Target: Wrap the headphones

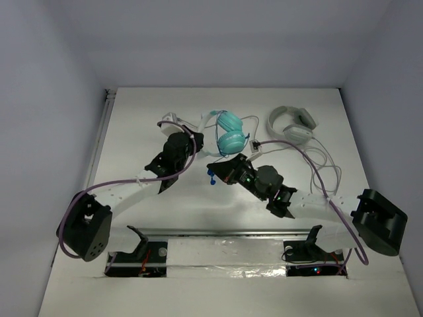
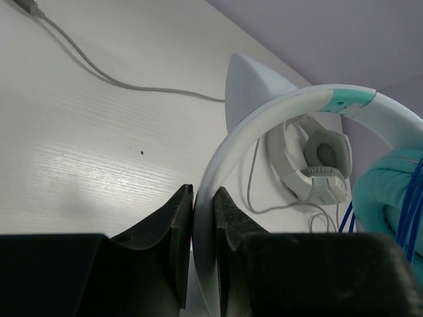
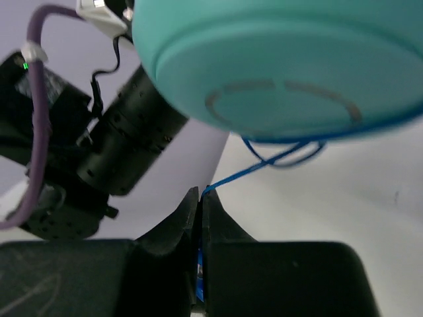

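The teal headphones point(image 1: 230, 132) are held up over the back middle of the table, with the pale headband point(image 1: 206, 121) to their left. My left gripper point(image 1: 197, 137) is shut on the headband point(image 2: 264, 115), which is pinched between its fingers in the left wrist view point(image 2: 203, 193). A teal cup point(image 2: 386, 191) hangs at the right there, with the thin blue cable point(image 2: 413, 205) over it. My right gripper point(image 1: 213, 167) sits just in front of the cups. In the right wrist view it point(image 3: 200, 195) is shut on the blue cable point(image 3: 264, 162), which runs up under a teal cup point(image 3: 284, 66).
White-grey headphones point(image 1: 291, 123) lie at the back right, and their grey cable point(image 1: 327, 165) loops toward the right arm. They also show in the left wrist view point(image 2: 314, 165), with the grey cable point(image 2: 99, 72) across the table. The left arm point(image 3: 119, 145) is close beside my right gripper.
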Robot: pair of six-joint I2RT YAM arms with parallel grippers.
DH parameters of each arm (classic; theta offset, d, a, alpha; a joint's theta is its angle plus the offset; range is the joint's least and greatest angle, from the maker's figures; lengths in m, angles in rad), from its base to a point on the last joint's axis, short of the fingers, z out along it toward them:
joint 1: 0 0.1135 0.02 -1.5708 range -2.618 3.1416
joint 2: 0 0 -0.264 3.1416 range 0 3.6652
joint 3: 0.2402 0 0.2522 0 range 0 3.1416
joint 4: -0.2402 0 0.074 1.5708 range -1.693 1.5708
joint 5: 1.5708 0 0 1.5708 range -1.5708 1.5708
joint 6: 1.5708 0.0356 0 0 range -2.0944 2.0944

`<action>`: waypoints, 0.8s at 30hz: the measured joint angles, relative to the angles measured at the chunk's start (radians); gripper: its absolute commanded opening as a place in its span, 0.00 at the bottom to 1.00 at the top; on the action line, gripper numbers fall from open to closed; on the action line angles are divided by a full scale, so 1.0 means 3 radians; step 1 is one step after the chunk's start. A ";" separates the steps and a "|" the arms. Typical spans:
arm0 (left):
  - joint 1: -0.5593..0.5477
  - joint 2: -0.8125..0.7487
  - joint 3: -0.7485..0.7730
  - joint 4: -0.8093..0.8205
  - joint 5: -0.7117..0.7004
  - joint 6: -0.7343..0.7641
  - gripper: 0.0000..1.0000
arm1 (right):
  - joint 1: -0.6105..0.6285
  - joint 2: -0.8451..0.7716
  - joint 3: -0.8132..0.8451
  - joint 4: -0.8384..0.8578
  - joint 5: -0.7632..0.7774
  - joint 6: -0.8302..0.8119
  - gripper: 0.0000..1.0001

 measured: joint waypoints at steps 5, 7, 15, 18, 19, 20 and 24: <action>-0.0203 -0.0136 -0.0211 0.0090 -0.0178 0.0017 0.00 | 0.0034 0.0047 0.0036 0.0114 0.0217 0.0247 0.00; -0.0228 -0.0158 -0.0317 0.0123 -0.0193 0.0008 0.00 | 0.0041 0.0089 0.0036 0.0165 0.0374 0.0362 0.01; -0.0271 -0.0303 -0.0542 0.0061 -0.0331 0.0033 0.00 | 0.0071 0.0233 0.0036 0.0219 0.0877 0.0754 0.06; -0.0300 -0.0384 -0.0543 -0.0004 -0.0420 0.0103 0.00 | 0.0074 0.0298 0.0037 0.0249 0.0997 0.0849 0.07; -0.0312 -0.0401 -0.0543 -0.0031 -0.0449 0.0127 0.00 | 0.0074 0.0328 0.0046 0.0242 0.1033 0.0886 0.07; -0.0326 -0.0412 -0.0543 -0.0069 -0.0481 0.0153 0.00 | 0.0074 0.0364 0.0055 0.0237 0.1054 0.0912 0.07; -0.0431 -0.0387 -0.0518 -0.0324 -0.0684 0.0258 0.00 | 0.0089 0.0529 0.0061 0.0196 0.1139 0.1087 0.09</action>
